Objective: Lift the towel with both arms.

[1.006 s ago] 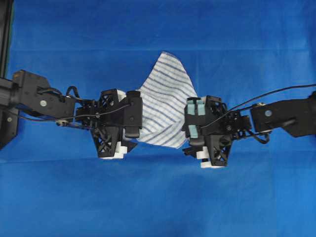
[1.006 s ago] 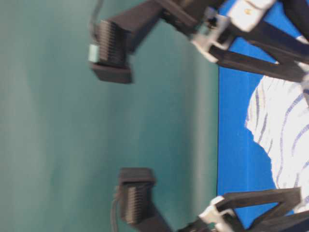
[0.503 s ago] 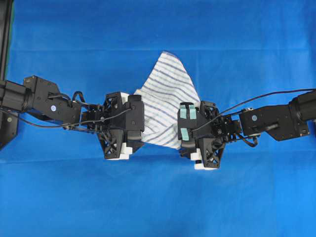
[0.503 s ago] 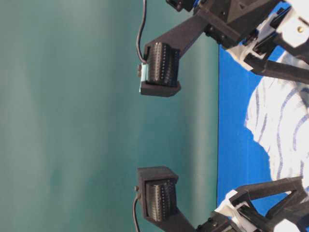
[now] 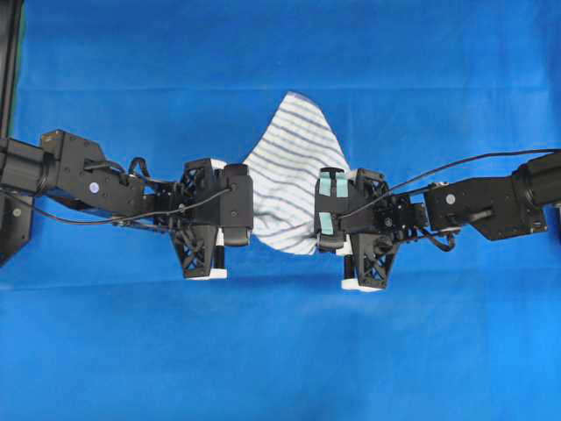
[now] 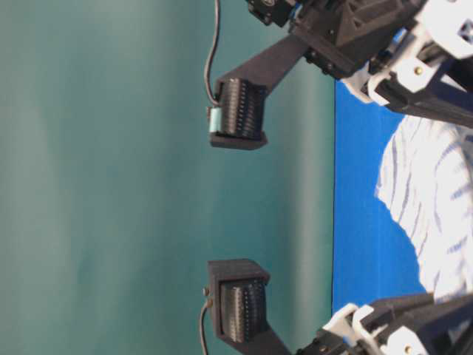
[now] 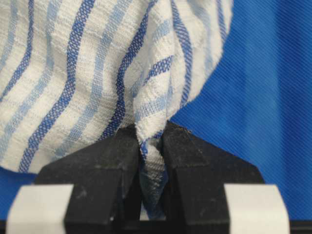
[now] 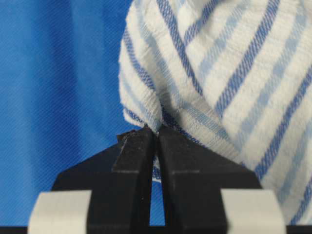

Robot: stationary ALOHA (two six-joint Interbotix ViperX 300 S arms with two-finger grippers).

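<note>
Around the towel (image 5: 289,171) we see only the blue table cover (image 5: 280,351); each arm's bulk hides one towel edge from overhead. The left gripper (image 7: 149,146) is pinched on a fold, the right gripper (image 8: 156,134) on a corner. Between them the white, blue-striped cloth bunches, wrinkled.

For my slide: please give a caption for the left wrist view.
Left gripper shut on a fold of the striped towel above the blue table cover.
</note>
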